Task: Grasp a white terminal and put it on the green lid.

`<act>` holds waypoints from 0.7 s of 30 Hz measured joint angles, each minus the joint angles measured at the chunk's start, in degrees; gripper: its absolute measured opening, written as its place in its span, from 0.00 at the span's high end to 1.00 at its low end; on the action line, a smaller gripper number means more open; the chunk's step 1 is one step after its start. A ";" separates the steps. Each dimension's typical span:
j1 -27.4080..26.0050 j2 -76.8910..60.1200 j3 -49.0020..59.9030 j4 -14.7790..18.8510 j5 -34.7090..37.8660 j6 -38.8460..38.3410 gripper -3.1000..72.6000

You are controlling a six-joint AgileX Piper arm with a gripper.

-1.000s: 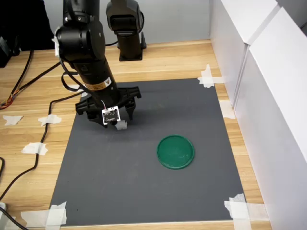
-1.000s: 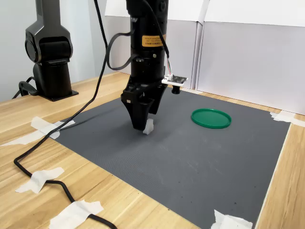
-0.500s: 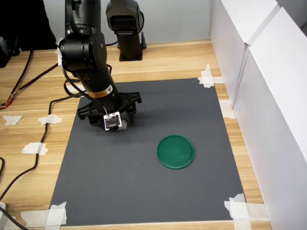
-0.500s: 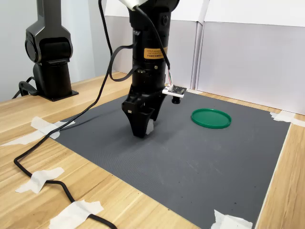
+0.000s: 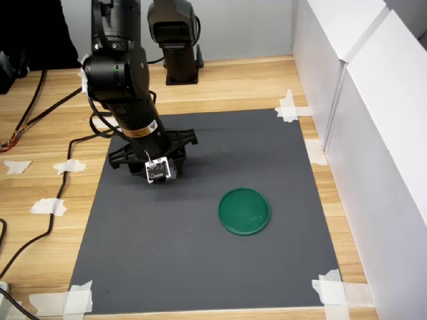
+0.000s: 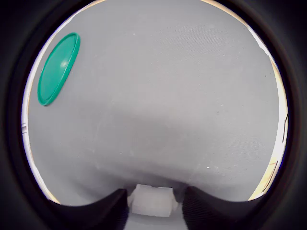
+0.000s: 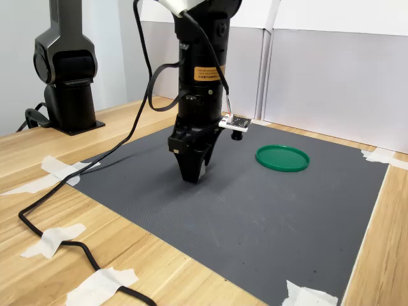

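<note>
The white terminal (image 6: 152,200) rests on the grey mat, between my two dark fingers in the wrist view. My gripper (image 7: 192,177) points straight down with its tips on the mat and is closing on the terminal. In the first exterior view the gripper (image 5: 169,172) stands at the mat's upper left, and its body and wrist board mostly hide the terminal. The green lid (image 5: 244,211) lies flat and bare, well apart from the gripper toward the first exterior view's lower right. It also appears as the lid (image 7: 282,158) beyond the arm and as the lid (image 6: 58,68) in the wrist view.
The grey mat (image 5: 200,260) is taped to a wooden table. A second black arm base (image 5: 175,40) stands behind the mat. White panels (image 5: 373,133) wall the first exterior view's right side. A black cable (image 7: 57,223) and tape scraps lie beside the mat.
The arm has come down onto the terminal, and the wide-spread fingers are drawing together around it. The green lid has not moved.
</note>
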 joint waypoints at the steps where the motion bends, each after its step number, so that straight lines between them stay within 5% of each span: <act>1: 0.13 0.07 0.00 0.00 0.05 0.00 0.46; 4: 0.19 0.12 0.00 0.12 0.05 0.00 0.54; 9: 1.06 0.00 -0.94 0.19 0.40 -0.04 0.54; 21: 13.86 4.37 -15.58 1.36 4.54 0.11 0.54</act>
